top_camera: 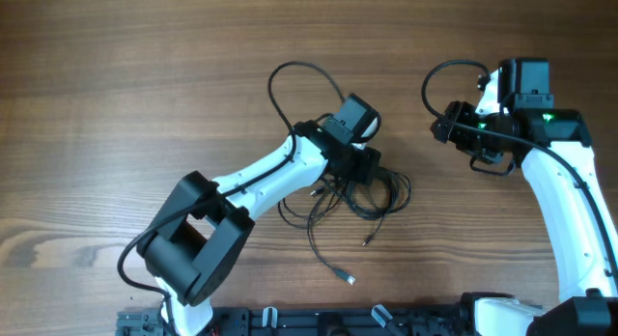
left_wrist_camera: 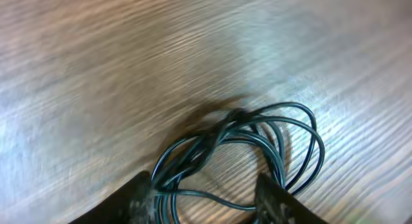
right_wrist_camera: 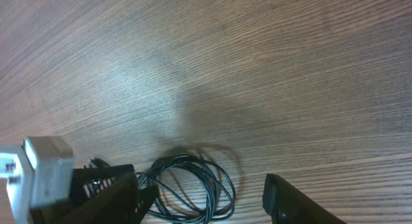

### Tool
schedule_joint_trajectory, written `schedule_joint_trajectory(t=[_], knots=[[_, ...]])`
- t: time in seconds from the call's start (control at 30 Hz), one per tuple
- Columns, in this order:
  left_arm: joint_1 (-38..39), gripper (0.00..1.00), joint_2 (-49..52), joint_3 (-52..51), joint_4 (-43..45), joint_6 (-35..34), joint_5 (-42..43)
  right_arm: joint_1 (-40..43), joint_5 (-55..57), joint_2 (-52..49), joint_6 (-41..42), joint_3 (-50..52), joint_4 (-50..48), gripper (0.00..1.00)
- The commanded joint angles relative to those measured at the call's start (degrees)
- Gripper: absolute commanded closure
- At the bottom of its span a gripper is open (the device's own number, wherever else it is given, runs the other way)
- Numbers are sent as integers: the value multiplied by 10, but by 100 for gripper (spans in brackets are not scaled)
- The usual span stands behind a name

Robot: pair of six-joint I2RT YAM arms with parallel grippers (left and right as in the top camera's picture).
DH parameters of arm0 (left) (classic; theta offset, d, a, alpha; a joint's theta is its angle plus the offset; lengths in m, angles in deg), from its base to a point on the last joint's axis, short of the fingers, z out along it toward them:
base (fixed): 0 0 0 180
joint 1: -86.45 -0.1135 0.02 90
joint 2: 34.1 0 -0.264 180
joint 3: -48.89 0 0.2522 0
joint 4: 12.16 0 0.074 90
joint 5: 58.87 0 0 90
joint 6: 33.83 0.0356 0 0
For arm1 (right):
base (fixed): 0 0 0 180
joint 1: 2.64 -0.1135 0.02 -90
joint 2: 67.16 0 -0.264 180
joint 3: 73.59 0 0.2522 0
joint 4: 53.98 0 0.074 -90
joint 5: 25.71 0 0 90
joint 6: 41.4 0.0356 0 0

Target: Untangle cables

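Note:
The cables [top_camera: 379,193] are thin black wires in a loose coil at the table's middle. Loose strands run toward the front and end in small silvery plugs [top_camera: 349,278]. My left gripper [top_camera: 365,172] is right over the coil's left side. In the left wrist view its fingers [left_wrist_camera: 206,201] are open and low, and several strands of the coil [left_wrist_camera: 257,137] pass between them. My right gripper [top_camera: 449,128] is open and empty to the right of the coil, held off the table. The coil [right_wrist_camera: 193,185] shows between and beyond its fingers [right_wrist_camera: 199,208].
Thicker black arm cables loop above the left wrist [top_camera: 294,80] and beside the right wrist [top_camera: 439,80]. The left arm's white camera block [right_wrist_camera: 38,179] shows at the right wrist view's left edge. The table [top_camera: 116,104] is bare brown wood.

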Motion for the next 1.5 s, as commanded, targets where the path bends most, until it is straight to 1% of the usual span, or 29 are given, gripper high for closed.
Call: schedule_joint_trajectory(t=[0.0,0.1,0.3,0.33,0.37,0.4,0.43,0.47,0.53,0.57,0.6,0.63,0.7,0.73,0.8,0.87,0.97,1.07,1.1,1.17,1.23,1.27,1.3,1.33,1.37,1.47], knots=[[9,52,11,5,29,136,-3,0,3,0,-8,-8,1,36],[9,57,34,5,41,154,-3,0,3,0,-15,-8,3,35],[10,60,66,5,49,154,3,0,3,0,-16,-8,2,35],[10,64,72,5,57,154,3,0,3,0,-17,-8,2,35],[10,70,76,5,63,154,3,0,3,0,-17,-8,2,35],[10,87,77,5,66,153,-1,0,3,0,-17,-8,3,35],[9,96,77,5,69,153,-20,0,3,0,-17,-8,2,35],[7,96,66,8,63,148,-52,0,3,0,-18,-8,-2,35],[-2,96,35,17,35,114,-72,0,-6,0,-24,-8,-5,36],[-9,96,17,23,18,98,-73,0,-34,0,-48,-8,-10,39],[-21,96,-17,34,-11,67,-72,0,-81,0,-78,-8,-20,41],[-32,96,-46,41,-30,39,-72,-2,-131,0,-103,-8,-31,42],[-54,96,-104,44,-52,-17,-72,-5,-220,3,-139,-8,-48,41],[-66,96,-138,44,-61,-37,-71,-10,-255,4,-143,-8,-54,41],[-81,96,-176,44,-70,-52,-67,-25,-285,5,-141,-8,-58,41],[-97,96,-213,44,-78,-60,-56,-53,-286,5,-133,-8,-64,41],[-104,96,-228,44,-85,-60,-55,-85,-287,5,-111,-8,-81,42],[-110,96,-228,44,-94,-60,-55,-116,-285,5,-62,-8,-116,43],[-110,96,-228,44,-94,-60,-55,-123,-276,5,-43,-8,-123,45],[-110,96,-228,44,-91,-65,-55,-145,-193,4,36,-8,-119,50],[-116,96,-229,44,-84,-75,-55,-166,-70,0,115,-7,-94,55],[-120,96,-230,44,-84,-78,-55,-173,-42,-3,130,-7,-87,57],[-128,96,-235,44,-85,-89,-53,-181,-3,-17,149,-6,-81,69],[-136,97,-246,44,-85,-90,-43,-183,8,-34,149,1,-86,83],[-140,96,-253,44,-85,-94,-40,-183,7,-43,149,6,-92,87],[-147,96,-289,44,-97,-124,-38,-183,2,-79,148,16,-119,89]])
